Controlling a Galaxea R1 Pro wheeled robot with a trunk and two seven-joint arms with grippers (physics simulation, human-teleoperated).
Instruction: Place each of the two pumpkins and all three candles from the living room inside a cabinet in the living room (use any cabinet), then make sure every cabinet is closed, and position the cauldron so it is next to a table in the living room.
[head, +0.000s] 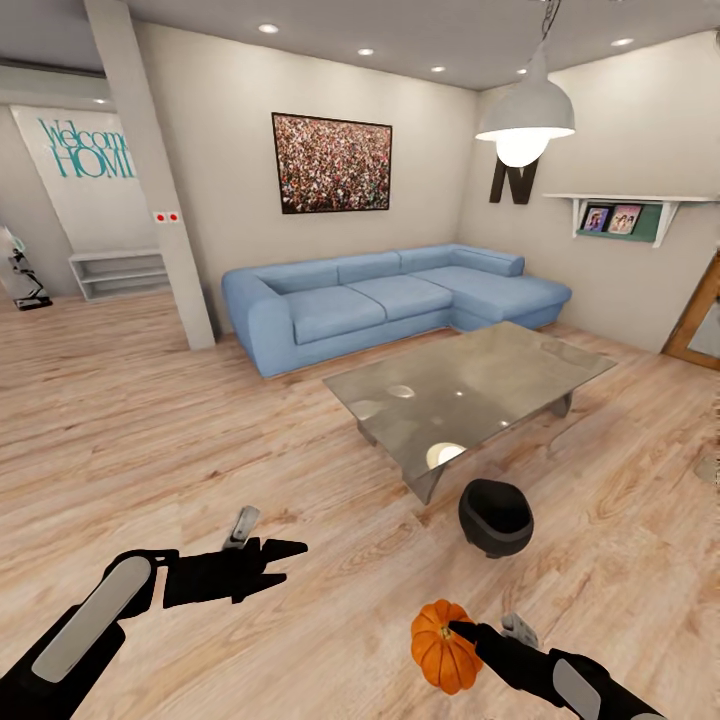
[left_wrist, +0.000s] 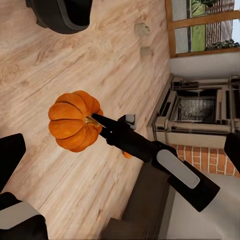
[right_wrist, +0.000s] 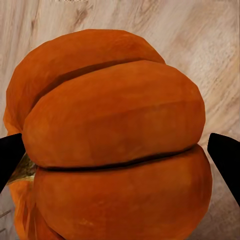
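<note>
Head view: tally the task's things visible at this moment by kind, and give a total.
Pumpkins: 1, the pumpkin held in the right hand.
Cauldrons: 1, the cauldron on the floor by the glass table.
Candles: 1, partly in view on the floor at the right edge.
Total: 3

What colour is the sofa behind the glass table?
Light blue sofa; the head view shows it best.
</note>
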